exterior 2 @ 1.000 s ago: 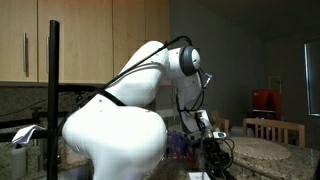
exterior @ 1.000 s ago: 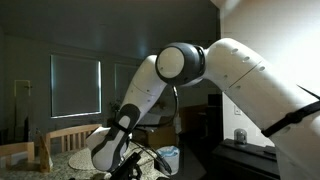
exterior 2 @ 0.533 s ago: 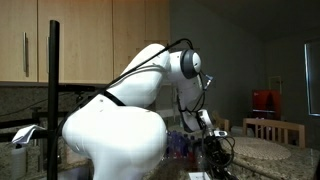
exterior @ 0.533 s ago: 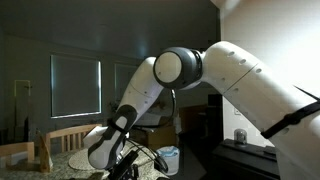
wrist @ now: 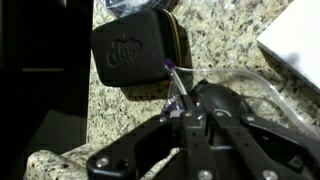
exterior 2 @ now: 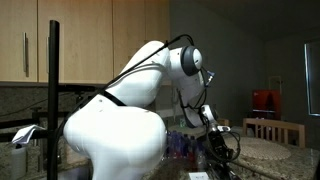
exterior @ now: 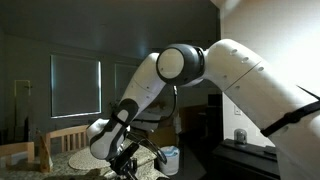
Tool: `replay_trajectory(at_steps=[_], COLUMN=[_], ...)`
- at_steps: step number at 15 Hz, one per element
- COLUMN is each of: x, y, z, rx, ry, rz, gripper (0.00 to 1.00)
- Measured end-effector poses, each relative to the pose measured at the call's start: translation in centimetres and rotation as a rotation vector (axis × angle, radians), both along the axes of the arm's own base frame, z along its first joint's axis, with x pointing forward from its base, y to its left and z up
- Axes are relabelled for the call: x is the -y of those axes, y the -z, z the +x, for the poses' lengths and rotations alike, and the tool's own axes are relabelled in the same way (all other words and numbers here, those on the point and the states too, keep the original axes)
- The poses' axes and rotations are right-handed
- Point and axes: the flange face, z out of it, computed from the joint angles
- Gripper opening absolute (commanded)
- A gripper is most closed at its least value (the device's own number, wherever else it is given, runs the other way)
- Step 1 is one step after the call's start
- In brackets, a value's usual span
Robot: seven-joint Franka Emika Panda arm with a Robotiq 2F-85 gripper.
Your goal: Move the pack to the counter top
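In the wrist view my gripper [wrist: 181,112] is shut on the pack [wrist: 171,84], a thin purplish packet seen edge-on, sticking up from between the black fingers. Below it lies the speckled beige counter top [wrist: 230,40]. In both exterior views the gripper [exterior: 128,160] [exterior 2: 216,150] hangs low over the counter top [exterior 2: 262,152], at the end of the bent white arm. The pack is too small to make out in those views.
A dark zipped pouch with a logo [wrist: 135,50] lies on the counter just beyond the fingers. A white object [wrist: 296,42] sits at the right. A white bin with a bluish liner [exterior: 168,158] stands beside the gripper. A small jar [exterior: 239,136] rests on a dark ledge. Wooden chairs [exterior: 60,142] stand behind.
The jaws have closed. The wrist and gripper have risen a little above the counter, and the forearm has shifted slightly.
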Motion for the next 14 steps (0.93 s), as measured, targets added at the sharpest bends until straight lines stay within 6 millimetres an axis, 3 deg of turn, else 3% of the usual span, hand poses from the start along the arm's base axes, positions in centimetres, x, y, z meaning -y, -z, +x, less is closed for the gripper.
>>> replay_trajectory(at_steps=[4, 5, 6, 8, 14], x=[1.3, 1.5, 1.7, 1.9, -0.8], y=[-1.2, -1.6, -2.0, -2.3, -0.9], z=[0.5, 0.6, 0.7, 0.8, -0.8], rx=[-0.020, -0.021, -0.022, -0.026, -0.105], ry=[-0.041, -0.045, -0.048, -0.060, -0.187], rz=[0.024, 0.026, 0.027, 0.033, 0.083], gripper=[0.08, 0.35, 0.33, 0.40, 0.79])
